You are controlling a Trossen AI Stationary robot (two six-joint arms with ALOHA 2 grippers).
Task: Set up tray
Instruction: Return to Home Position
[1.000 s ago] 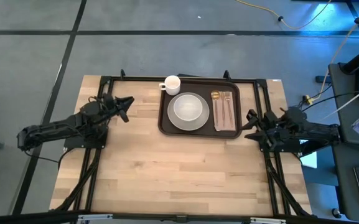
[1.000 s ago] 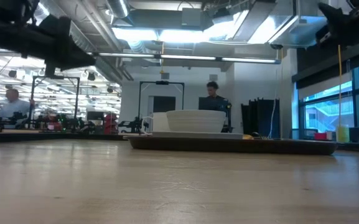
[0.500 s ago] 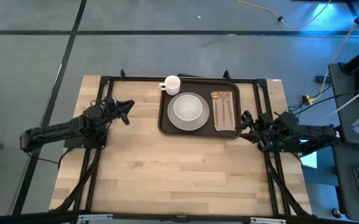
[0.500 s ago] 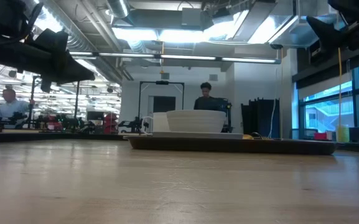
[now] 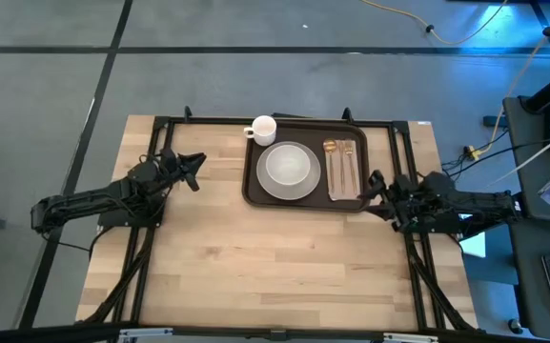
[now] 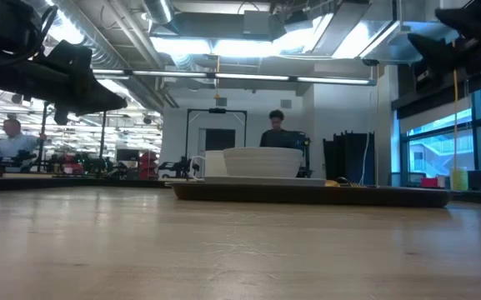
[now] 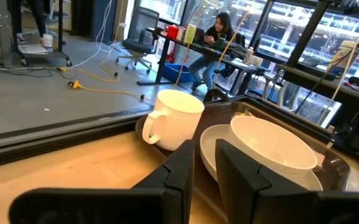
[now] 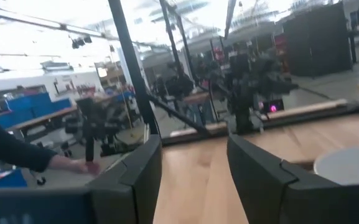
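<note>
The dark brown tray (image 5: 303, 201) lies near the table's far edge. It carries a white plate (image 5: 267, 187) with a white bowl (image 5: 288, 165) on it, a white mug (image 5: 263, 128) in its far left corner, and a pinkish napkin (image 5: 346, 191) with gold cutlery (image 5: 341, 162). My left gripper (image 5: 196, 164) hovers left of the tray, its fingers a little apart, pointing at the mug (image 7: 176, 118) and bowl (image 7: 272, 146). My right gripper (image 5: 374, 186) is open just off the tray's right near corner, above the table (image 6: 223, 250).
Black frame rails (image 5: 403, 162) run along the table's far edge and down both sides, under the arms. Bare wood (image 5: 275, 257) fills the table's near half. People (image 6: 278, 132) sit and stand in the room beyond the table.
My right gripper has moved a little toward the tray's right near corner and come lower. My left gripper has sunk slightly. The tray and the things on it have stayed put.
</note>
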